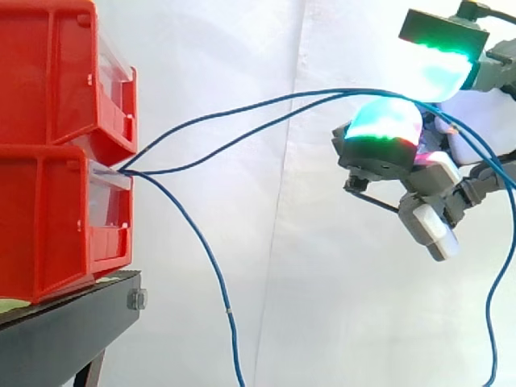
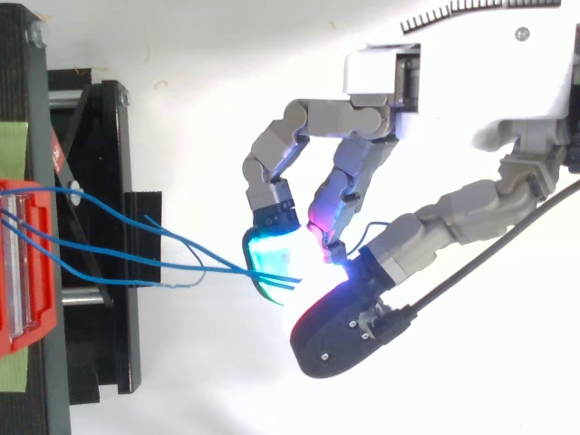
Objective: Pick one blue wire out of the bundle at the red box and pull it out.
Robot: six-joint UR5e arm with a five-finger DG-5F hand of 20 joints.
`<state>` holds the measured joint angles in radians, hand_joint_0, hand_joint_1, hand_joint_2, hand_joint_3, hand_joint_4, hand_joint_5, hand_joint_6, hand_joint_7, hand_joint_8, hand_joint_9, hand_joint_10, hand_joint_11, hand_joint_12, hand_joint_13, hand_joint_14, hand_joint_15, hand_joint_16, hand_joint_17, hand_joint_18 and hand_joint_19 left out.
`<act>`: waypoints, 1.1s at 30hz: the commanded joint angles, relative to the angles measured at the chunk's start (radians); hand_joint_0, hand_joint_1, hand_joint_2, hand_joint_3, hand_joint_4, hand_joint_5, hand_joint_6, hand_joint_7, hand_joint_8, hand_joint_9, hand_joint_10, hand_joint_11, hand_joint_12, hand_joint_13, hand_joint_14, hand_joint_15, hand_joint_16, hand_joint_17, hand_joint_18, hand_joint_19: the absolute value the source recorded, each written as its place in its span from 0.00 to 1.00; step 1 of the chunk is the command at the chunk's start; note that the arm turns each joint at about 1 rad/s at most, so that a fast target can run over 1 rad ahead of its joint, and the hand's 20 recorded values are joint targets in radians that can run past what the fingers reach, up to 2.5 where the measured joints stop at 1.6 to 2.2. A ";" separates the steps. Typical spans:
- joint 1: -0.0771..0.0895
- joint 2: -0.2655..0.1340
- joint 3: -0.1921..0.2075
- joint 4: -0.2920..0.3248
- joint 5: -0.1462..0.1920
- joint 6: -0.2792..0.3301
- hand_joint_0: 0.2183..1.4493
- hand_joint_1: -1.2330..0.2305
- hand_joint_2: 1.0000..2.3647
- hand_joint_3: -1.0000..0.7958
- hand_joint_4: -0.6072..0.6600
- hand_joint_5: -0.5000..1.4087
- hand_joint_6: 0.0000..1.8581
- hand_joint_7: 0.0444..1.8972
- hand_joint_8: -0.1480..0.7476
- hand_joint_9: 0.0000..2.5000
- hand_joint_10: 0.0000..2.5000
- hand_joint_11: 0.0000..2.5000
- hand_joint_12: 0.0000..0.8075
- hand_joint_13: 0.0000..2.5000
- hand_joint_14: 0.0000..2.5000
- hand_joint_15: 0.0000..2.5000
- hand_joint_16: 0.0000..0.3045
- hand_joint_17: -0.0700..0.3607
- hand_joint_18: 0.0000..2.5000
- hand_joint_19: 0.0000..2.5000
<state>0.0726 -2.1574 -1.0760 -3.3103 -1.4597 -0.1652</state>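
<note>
Three thin blue wires leave the front of the lower red box (image 1: pixel 48 226) at one spot. Two of them (image 1: pixel 266 101) rise to the right into my hand (image 1: pixel 379 157), then drop past it at the right edge. The third wire (image 1: pixel 214 266) hangs down to the bottom of the side view. From above, the two wires (image 2: pixel 199 243) run from the red box (image 2: pixel 36 263) to my hand (image 2: pixel 453 82). Its fingers are curled. A cyan-glowing fingertip (image 2: pixel 272 258) and the thumb pad (image 2: pixel 340 322) close on the two wires, well clear of the box.
A second red bin (image 1: pixel 56 72) is stacked on the lower one, both on the black stand (image 1: pixel 64 330) at the left. A white curtain hangs behind. A short bend of blue wire (image 2: pixel 362 231) shows between the fingers.
</note>
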 commanded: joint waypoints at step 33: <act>0.000 0.001 0.001 -0.002 -0.018 0.012 0.21 0.42 0.00 0.28 0.57 0.16 0.50 0.46 0.52 0.37 0.00 0.27 0.56 0.34 0.01 0.21 0.20 0.48 0.32 0.21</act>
<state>0.0726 -2.1574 -1.0755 -3.3109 -1.4773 -0.1552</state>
